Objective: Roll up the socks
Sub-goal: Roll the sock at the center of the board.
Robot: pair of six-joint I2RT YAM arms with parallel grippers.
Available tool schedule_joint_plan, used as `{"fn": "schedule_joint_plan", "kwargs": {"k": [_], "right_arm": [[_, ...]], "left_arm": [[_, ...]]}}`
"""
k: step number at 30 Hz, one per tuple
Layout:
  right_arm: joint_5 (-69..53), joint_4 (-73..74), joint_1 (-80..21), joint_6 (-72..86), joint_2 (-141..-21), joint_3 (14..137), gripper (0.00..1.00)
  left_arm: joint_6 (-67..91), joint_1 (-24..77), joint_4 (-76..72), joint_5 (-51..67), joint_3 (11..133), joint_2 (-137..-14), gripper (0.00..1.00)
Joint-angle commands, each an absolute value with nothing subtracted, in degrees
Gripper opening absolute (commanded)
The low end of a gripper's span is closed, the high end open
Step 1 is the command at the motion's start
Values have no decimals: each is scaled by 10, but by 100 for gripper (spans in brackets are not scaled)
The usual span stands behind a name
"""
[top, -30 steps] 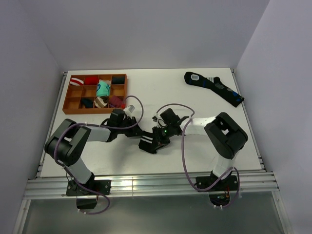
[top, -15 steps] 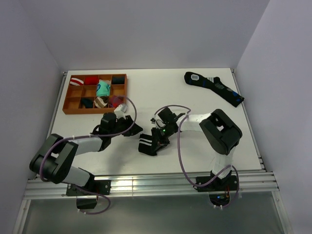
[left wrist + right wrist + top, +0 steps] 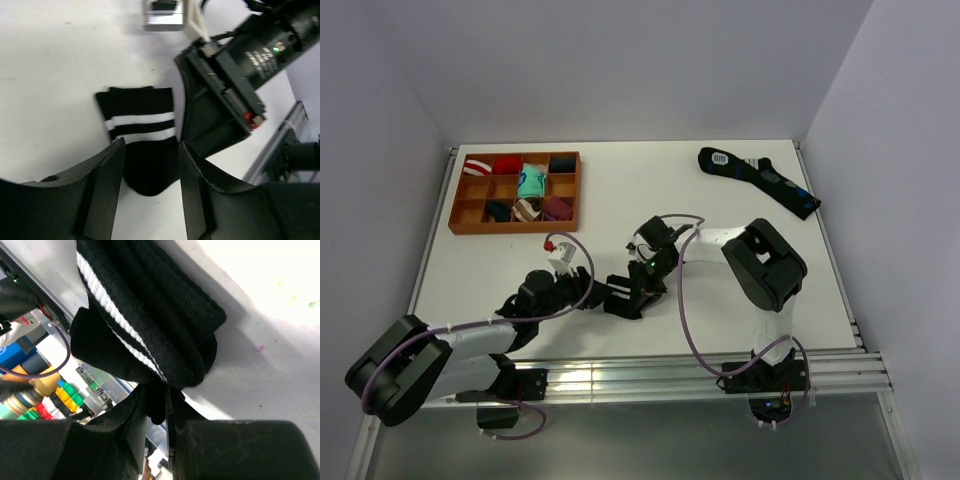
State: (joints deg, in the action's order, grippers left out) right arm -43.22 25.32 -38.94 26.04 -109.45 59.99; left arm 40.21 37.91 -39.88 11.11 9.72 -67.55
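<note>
Lying on the white table (image 3: 720,200) near its front edge, the socks (image 3: 620,298) are folded into a thick black bundle with two white stripes. The right gripper (image 3: 156,405) is clamped on their fabric. The left gripper (image 3: 150,150) has its fingers apart, and the socks show between them.

The socks (image 3: 142,125) are soft black knit cloth, matt, with white stripes; close up the knit shows fine ribs and a slight fuzz; the left gripper (image 3: 150,150) is matt black plastic with a faintly grainy skin, and the right gripper (image 3: 156,400) looks the same; the table (image 3: 650,180) is white, smooth and matt, with faint smudges; the tray (image 3: 515,229) is flat orange-brown, whether wood or plastic I cannot tell; the rail (image 3: 620,378) is bare bright metal.
</note>
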Motion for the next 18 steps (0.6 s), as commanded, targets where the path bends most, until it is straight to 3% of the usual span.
{"fn": "schedule_joint_plan", "kwargs": {"k": [1,9,18], "right_arm": [[-371,315,-392,234,-1128,603,18],[-379,337,-391,229,-1154,637,17],[-377,358,-391,227,-1165,661,17]], "left_arm": [[413,383,-426,36,70,-643,52],[417,409,-426,-24,22,-599,54],[401,430,-496,-5,26,-664,53]]}}
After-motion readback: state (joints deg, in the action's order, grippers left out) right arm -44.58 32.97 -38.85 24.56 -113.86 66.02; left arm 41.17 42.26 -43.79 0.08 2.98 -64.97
